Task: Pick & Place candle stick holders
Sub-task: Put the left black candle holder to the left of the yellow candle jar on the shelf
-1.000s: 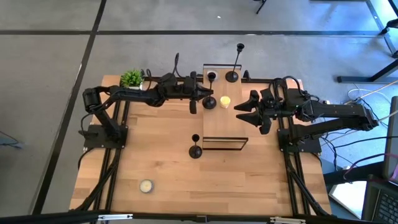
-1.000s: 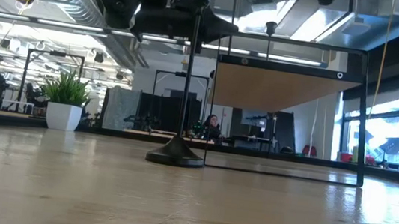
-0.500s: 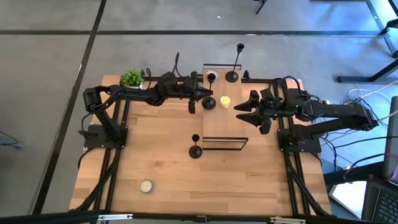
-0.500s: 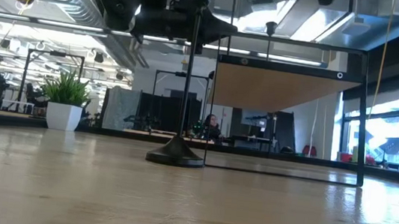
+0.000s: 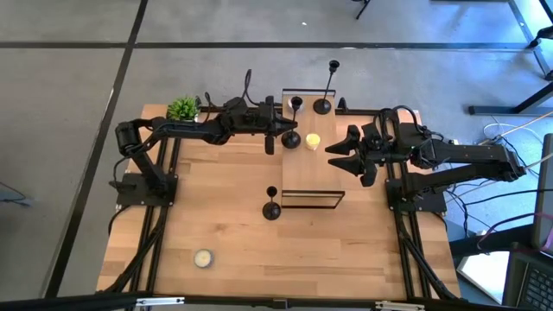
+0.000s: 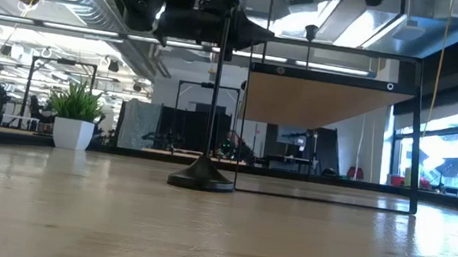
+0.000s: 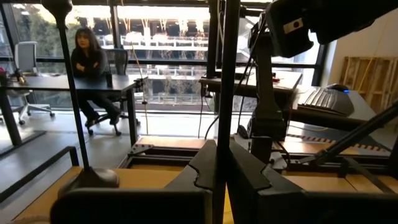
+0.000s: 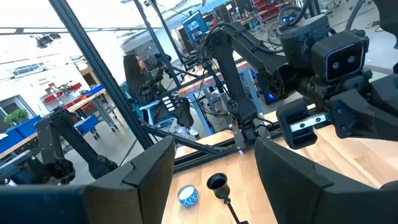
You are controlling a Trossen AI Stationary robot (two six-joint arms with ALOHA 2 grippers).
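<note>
My left gripper (image 5: 281,136) is shut on a tall black candle stick holder (image 5: 294,121) over the far left of a raised wooden shelf (image 5: 311,173). Its base (image 5: 291,140) sits beside a yellow candle (image 5: 313,140). A second tall holder (image 5: 324,102) stands on its round base at the shelf's far edge and also shows in the left wrist view (image 7: 74,112). A tall holder (image 5: 272,207) stands on the table by the shelf's near left corner. My right gripper (image 5: 339,155) is open and empty over the shelf's right side. My left gripper pinches the holder's thin stem (image 7: 227,124) between its two fingers. The fingers lie level, coming from the table's left, across the stem. The holder stands upright and most of the stem rises above the fingers. The fingers leave the base in view, but I cannot tell whether it rests on the shelf.
A small green potted plant (image 5: 183,108) stands at the table's far left. A small white candle (image 5: 203,257) lies near the front left. The shelf's black frame legs (image 6: 418,141) stand on the table. People sit at desks in the room beyond.
My left gripper has shifted a little toward the table's far edge with the tall holder, which stays upright in the hold.
</note>
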